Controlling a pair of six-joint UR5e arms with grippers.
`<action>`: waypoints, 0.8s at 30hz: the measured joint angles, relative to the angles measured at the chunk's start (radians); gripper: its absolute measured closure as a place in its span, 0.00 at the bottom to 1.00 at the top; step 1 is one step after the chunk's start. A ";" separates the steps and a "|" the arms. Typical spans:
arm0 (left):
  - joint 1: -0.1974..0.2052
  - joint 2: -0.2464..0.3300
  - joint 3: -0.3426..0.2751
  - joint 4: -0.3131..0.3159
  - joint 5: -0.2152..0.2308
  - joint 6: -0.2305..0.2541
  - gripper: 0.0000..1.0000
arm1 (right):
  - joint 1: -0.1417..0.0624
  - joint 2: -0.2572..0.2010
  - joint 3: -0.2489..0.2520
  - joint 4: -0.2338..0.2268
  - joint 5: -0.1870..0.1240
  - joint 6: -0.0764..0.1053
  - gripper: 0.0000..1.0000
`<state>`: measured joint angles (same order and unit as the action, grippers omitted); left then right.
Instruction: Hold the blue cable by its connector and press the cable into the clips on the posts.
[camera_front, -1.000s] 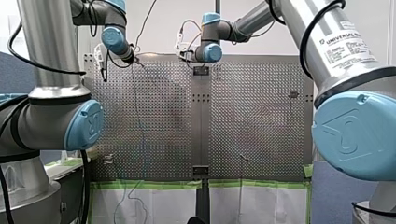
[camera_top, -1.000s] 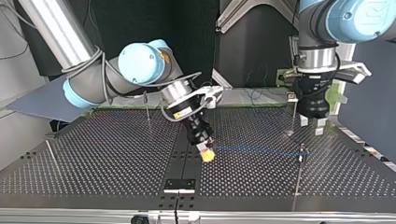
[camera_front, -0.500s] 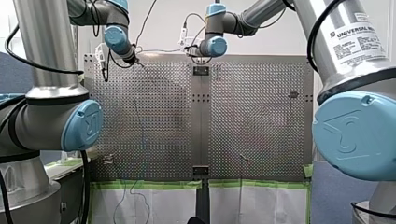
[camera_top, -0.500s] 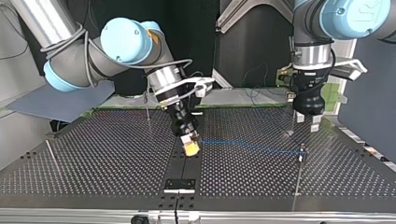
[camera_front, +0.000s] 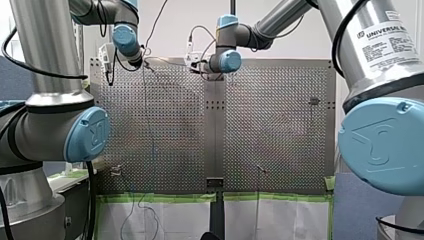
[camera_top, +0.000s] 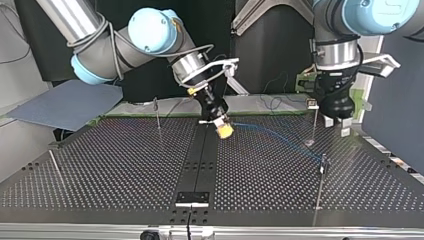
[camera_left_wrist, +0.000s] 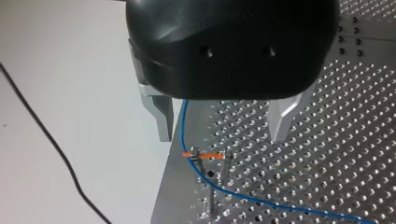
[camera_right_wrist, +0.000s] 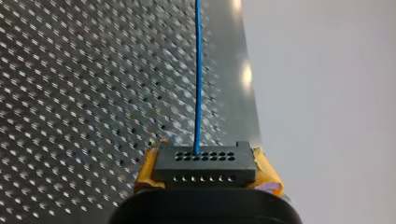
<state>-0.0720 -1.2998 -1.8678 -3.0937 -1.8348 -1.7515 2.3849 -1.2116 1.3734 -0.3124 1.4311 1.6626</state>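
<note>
1. Currently, the right fingers (camera_right_wrist: 145, 170), with yellow pads, are clamping the black connector (camera_right_wrist: 205, 165) from both sides. In the top view they are holding it above the bench (camera_top: 125, 170), over its middle strip and toward the far edge.
2. The cable (camera_right_wrist: 198, 84) is leaving the connector's face and, in the top view, sagging loosely across the bench toward a post (camera_top: 320, 185) at that view's right.
3. The left fingers (camera_left_wrist: 163, 119), bare metal, are standing apart and gripping nothing. They are hovering over a clip (camera_left_wrist: 198, 155) with an orange tab, and the cable is passing just beside one finger and against that clip. Whether it is fully seated there I cannot tell.
4. The step in hand is probably routing: one end of the run is sitting at a clip while the connector is leading the free length onward.
5. The next move is likely calling for the right arm to take up the slack, carry the connector past another post, such as the thin one (camera_top: 157, 112) at the top view's left, and lower the taut cable into its clip. The left fingers are looking ready to press or steady it.
6. On the right arm a white label (camera_front: 385, 37) is showing "UNIVERSAL"; the smaller lines beneath are too fine to read.
</note>
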 joint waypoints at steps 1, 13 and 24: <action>0.000 0.001 0.000 0.000 -0.002 0.000 0.00 | 0.001 0.000 0.007 -0.006 -0.007 0.002 1.00; -0.005 0.003 0.000 -0.001 -0.007 0.000 0.00 | -0.008 0.002 -0.024 -0.054 -0.065 0.069 1.00; -0.002 0.002 0.000 -0.001 -0.014 -0.001 0.00 | 0.002 0.003 -0.078 -0.051 -0.101 0.088 1.00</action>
<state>-0.0739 -1.2974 -1.8680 -3.0942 -1.8486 -1.7523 2.3873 -1.2085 1.2955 -0.3634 1.3296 1.7502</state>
